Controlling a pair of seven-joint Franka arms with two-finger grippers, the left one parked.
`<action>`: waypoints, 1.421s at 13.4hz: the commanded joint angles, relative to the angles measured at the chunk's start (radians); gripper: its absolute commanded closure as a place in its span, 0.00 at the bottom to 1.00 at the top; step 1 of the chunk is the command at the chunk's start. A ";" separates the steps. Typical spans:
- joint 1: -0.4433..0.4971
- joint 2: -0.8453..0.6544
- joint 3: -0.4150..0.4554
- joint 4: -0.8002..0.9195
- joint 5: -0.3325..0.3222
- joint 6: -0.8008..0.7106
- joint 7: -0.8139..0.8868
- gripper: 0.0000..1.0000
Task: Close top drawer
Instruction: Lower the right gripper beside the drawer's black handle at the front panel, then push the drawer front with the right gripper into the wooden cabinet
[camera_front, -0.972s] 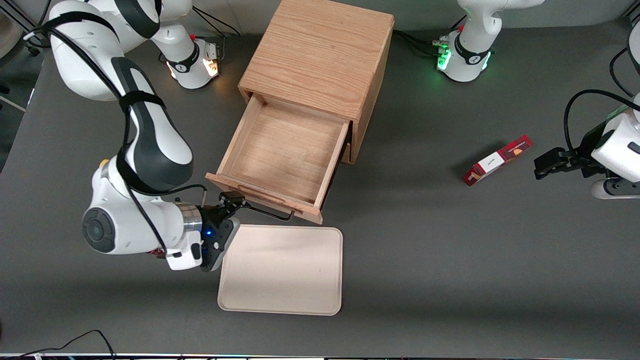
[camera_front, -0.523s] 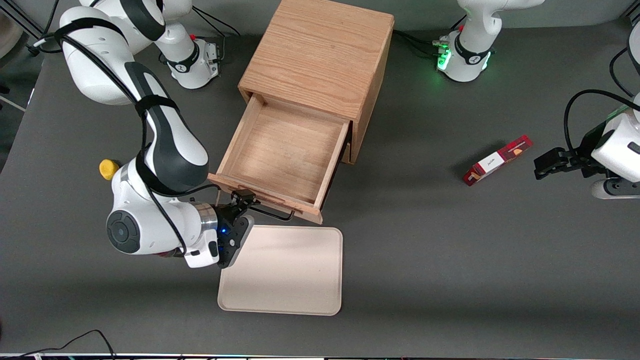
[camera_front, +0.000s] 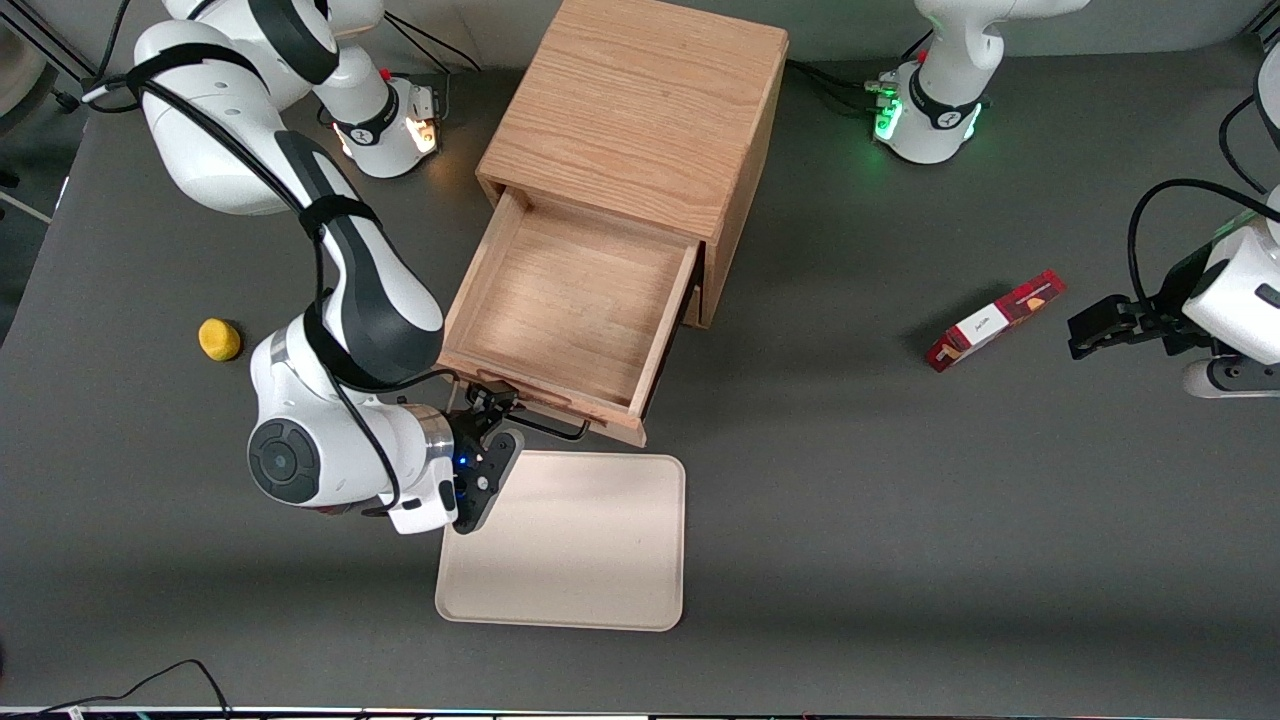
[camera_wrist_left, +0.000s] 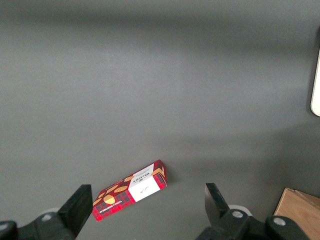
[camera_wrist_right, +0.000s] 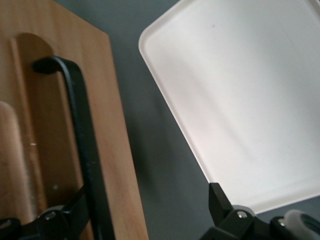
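Now, in the front view, the top drawer stands pulled well out of the oak cabinet, which sits at the desk's edge farthest from the camera, and its panel faces the cream tray. Over the last second the right arm has swung in from the working arm's end of the desk, uncovering a small yellow object, and its gripper has come up against the panel at the black bar handle; the drawer itself sits about where it was, so I judge the closing push has only just begun, if at all. A red-and-white carton lies toward the parked arm's end. From the left wrist view, that carton carries printing on its white label, too small to read; no brand is legible. From the right wrist view, the handle runs along the panel, the tray lies just beside it, and the fingers stand apart, one against the bar, nothing clamped between them.
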 joint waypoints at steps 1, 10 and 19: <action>0.014 0.017 0.006 0.024 -0.033 -0.004 0.044 0.00; 0.011 -0.025 0.130 -0.071 -0.087 -0.005 0.106 0.00; -0.025 -0.222 0.207 -0.394 -0.080 0.081 0.114 0.00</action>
